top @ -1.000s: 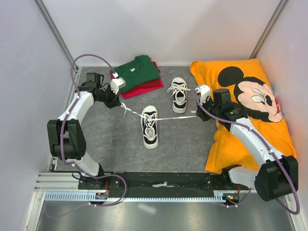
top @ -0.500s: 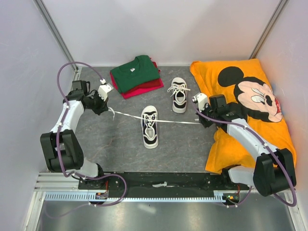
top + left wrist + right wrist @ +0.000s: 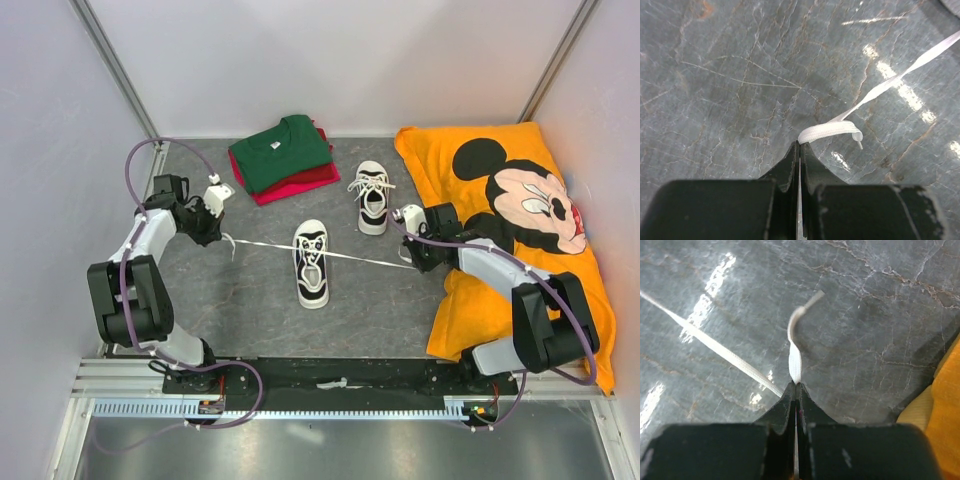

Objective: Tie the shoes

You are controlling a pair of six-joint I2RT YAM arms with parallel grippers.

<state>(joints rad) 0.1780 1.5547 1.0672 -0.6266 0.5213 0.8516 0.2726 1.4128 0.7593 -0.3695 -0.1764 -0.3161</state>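
Note:
Two black sneakers with white toe caps lie on the grey mat: the near shoe (image 3: 311,264) in the middle and the far shoe (image 3: 373,196) behind it, its laces loose. A white lace (image 3: 265,244) runs taut from the near shoe out to both sides. My left gripper (image 3: 222,237) is shut on the left lace end (image 3: 832,130), just above the mat. My right gripper (image 3: 408,262) is shut on the right lace end (image 3: 795,360), low over the mat beside the orange cloth.
A folded green shirt (image 3: 281,150) on a red one lies at the back. An orange Mickey Mouse cloth (image 3: 520,230) covers the right side, under the right arm. White walls enclose the mat on three sides.
Both grippers have pulled the lace ends outward and toward the near edge. The left gripper moved left, the right one down and slightly left; the lace now stretches straighter across the shoe.

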